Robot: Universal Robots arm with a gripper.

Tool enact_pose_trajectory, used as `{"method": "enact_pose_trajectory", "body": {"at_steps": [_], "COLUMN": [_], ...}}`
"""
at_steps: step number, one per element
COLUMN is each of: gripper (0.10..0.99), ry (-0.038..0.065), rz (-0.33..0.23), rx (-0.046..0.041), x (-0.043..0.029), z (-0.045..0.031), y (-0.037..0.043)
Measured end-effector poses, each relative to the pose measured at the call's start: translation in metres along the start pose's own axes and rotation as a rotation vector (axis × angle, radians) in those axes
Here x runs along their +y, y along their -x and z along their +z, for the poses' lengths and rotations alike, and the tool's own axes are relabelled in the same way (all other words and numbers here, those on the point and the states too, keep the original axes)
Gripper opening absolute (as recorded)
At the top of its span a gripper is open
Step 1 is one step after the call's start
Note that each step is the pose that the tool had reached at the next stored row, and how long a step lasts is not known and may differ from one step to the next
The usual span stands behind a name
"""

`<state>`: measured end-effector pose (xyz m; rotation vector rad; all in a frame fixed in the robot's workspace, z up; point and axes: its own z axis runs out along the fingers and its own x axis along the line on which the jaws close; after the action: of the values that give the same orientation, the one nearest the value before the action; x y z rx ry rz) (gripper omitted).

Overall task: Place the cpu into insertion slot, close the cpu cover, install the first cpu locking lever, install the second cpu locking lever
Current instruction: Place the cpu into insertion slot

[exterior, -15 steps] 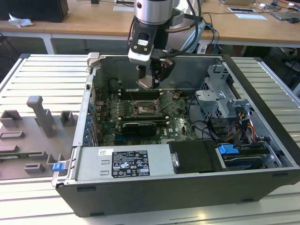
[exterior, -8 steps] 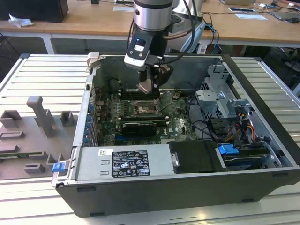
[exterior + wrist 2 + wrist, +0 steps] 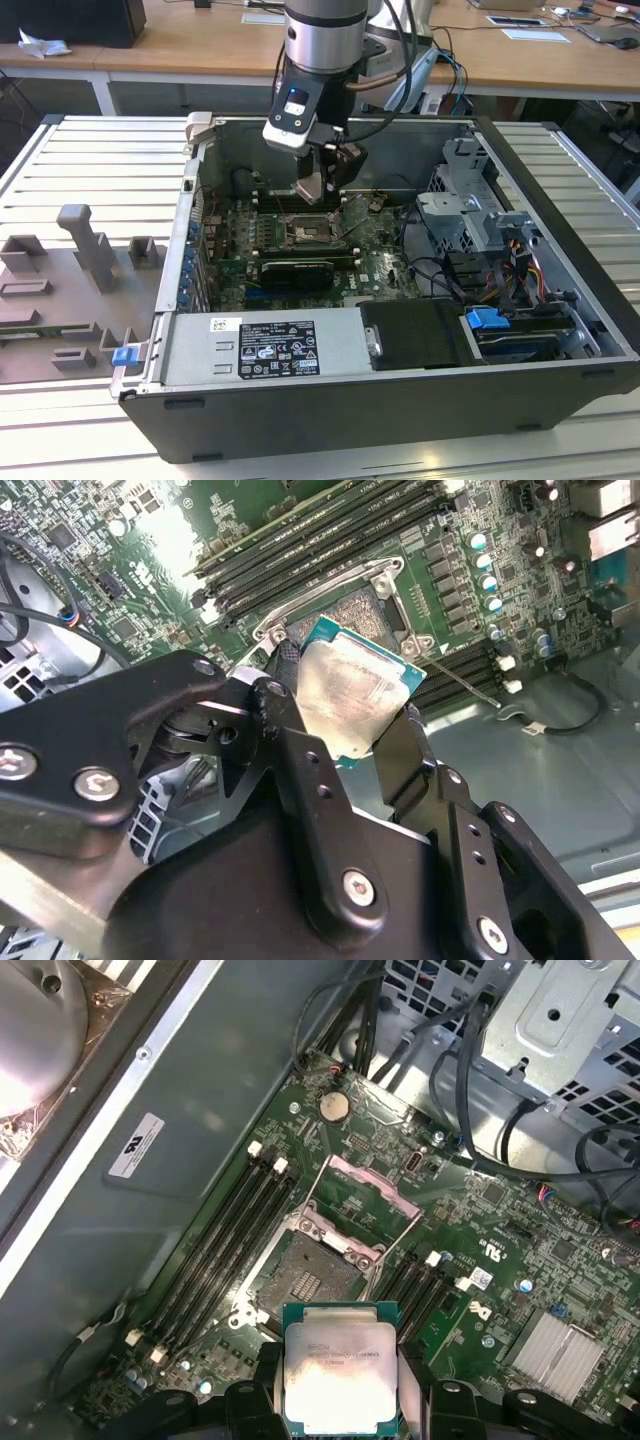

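My gripper [image 3: 345, 708] is shut on the cpu [image 3: 343, 692], a flat square chip with a pale metal face and a green edge. The black fingers [image 3: 264, 1368] clamp two opposite sides of the cpu [image 3: 338, 1372]. The chip hangs in the air a little to one side of the insertion slot [image 3: 303, 1280], a square socket with a dark centre. The cpu cover [image 3: 366, 1195] stands swung up at the socket's right side. In the exterior view my gripper [image 3: 320, 192] hovers just above the insertion slot [image 3: 305, 235] inside the open case. A thin lever rod [image 3: 462, 685] lies beside the socket.
Long memory slots [image 3: 225, 1245] flank the socket on both sides. A long black card [image 3: 297, 272] sits in front of it. The power supply [image 3: 265, 347] fills the case front. A drive cage [image 3: 470, 205] and cables [image 3: 515, 270] are at the exterior view's right. Grey fixtures [image 3: 85, 262] stand outside.
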<state>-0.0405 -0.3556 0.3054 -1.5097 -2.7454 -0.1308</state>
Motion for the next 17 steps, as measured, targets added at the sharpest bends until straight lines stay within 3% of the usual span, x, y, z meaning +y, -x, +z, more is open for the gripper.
{"method": "enact_pose_trajectory", "body": {"at_steps": [17], "gripper": [0.541], "ry": [0.0], "rz": [0.0], "rx": [0.0002], "x": [-0.0003], "z": [0.0047], "y": [0.0002]}}
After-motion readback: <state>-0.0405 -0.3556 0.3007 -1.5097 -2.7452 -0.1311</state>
